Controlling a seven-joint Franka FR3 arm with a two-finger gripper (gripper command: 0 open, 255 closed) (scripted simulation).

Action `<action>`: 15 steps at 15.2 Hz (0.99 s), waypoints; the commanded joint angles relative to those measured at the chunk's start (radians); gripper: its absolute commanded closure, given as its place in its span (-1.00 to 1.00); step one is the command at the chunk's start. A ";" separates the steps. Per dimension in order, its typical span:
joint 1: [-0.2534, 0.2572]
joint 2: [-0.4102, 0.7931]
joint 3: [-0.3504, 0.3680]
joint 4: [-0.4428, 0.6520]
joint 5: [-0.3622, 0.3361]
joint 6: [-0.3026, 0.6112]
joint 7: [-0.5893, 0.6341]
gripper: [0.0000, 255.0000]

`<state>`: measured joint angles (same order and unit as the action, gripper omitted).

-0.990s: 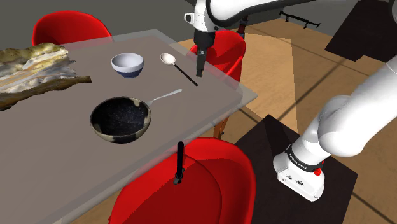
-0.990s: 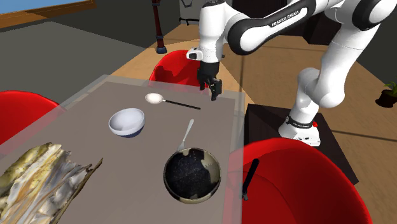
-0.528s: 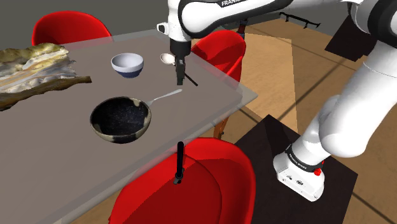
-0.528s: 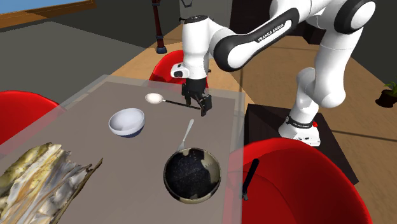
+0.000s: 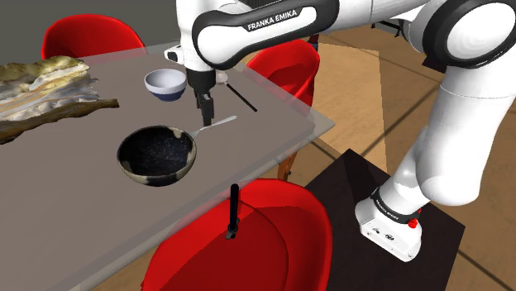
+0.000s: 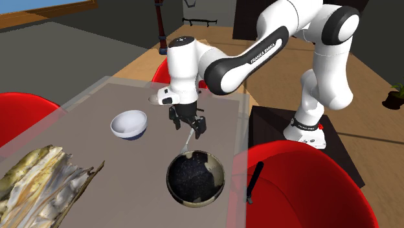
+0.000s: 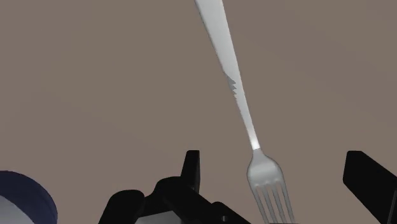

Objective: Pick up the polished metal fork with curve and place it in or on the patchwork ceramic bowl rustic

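The gripper is held just above the fork, released & empty, prob. so the neck can be straddled. The fork is laid flat on the desk, tines by the dark bowl. Finger clearance is shown in wrist view; bowl nearness in ext. views.

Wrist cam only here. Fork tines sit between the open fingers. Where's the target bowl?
Observer: The dark speckled bowl lies right beside the tine end of the fork, toward the shoulder view's lower left.
Operator: Fingers on the table?
Observer: No, the gripper hangs just above the fork, not touching it.
Operator: Other clutter close by?
Observer: A black-handled spoon lies on the table behind the arm.
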<state>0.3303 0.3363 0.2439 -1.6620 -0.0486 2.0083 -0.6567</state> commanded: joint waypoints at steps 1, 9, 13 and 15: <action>0.024 0.062 0.016 0.066 -0.017 -0.006 -0.026 -1.00; 0.034 0.109 0.015 0.034 -0.030 0.071 -0.026 -1.00; 0.034 0.112 0.015 0.030 -0.031 0.078 -0.026 -1.00; 0.034 0.112 0.015 0.030 -0.031 0.078 -0.026 -1.00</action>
<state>0.3647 0.4481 0.2584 -1.6313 -0.0794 2.0855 -0.6826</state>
